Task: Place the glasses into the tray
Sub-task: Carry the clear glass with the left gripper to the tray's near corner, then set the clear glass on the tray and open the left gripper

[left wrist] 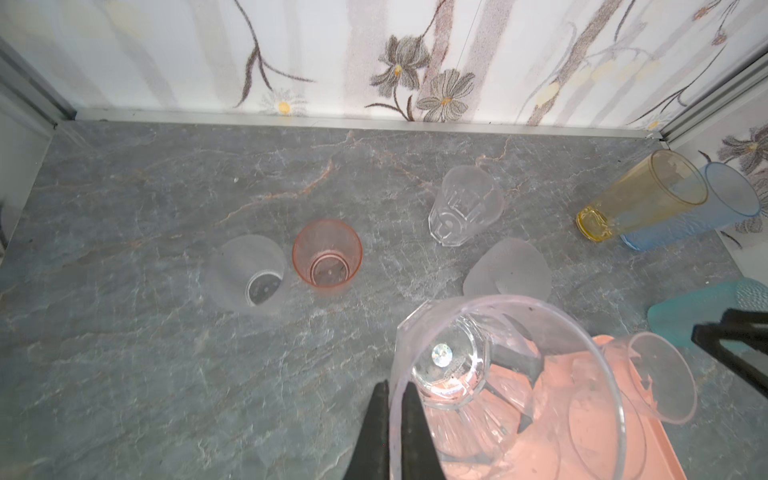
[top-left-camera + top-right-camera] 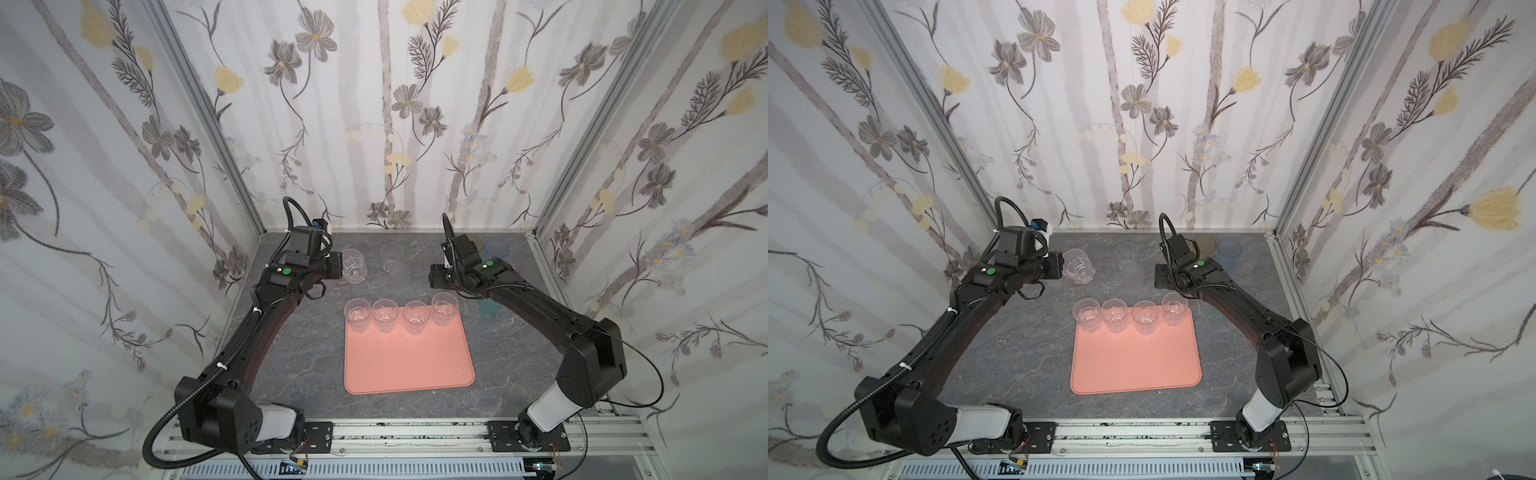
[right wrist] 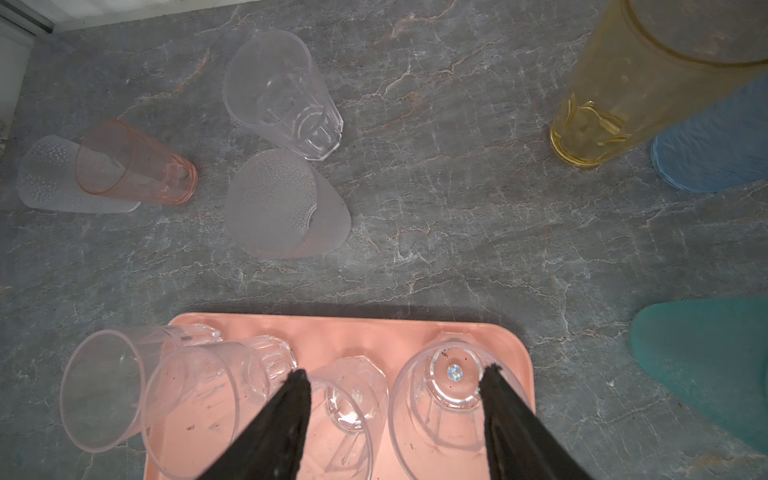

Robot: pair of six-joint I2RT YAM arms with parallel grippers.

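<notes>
On the marble tabletop [image 2: 291, 353] the tray [image 2: 409, 365] holds four clear glasses [image 2: 384, 316] packed along its far edge, sparing room; past its far-left corner the left gripper [image 1: 395, 390] pinches a tilted tumbler [image 2: 354, 266] by the rim for carrying, the right gripper [image 3: 395, 372] gapes over its far-right corner, coloured glasses [image 1: 327, 253] waiting beyond.

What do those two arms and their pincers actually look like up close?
The left arm and right arm are matte black jointed segments, each with a white shell near its base. A ribbed black hose runs along each, and each wrist bears a green dot. The left gripper and right gripper have two tapering black fingers.
</notes>
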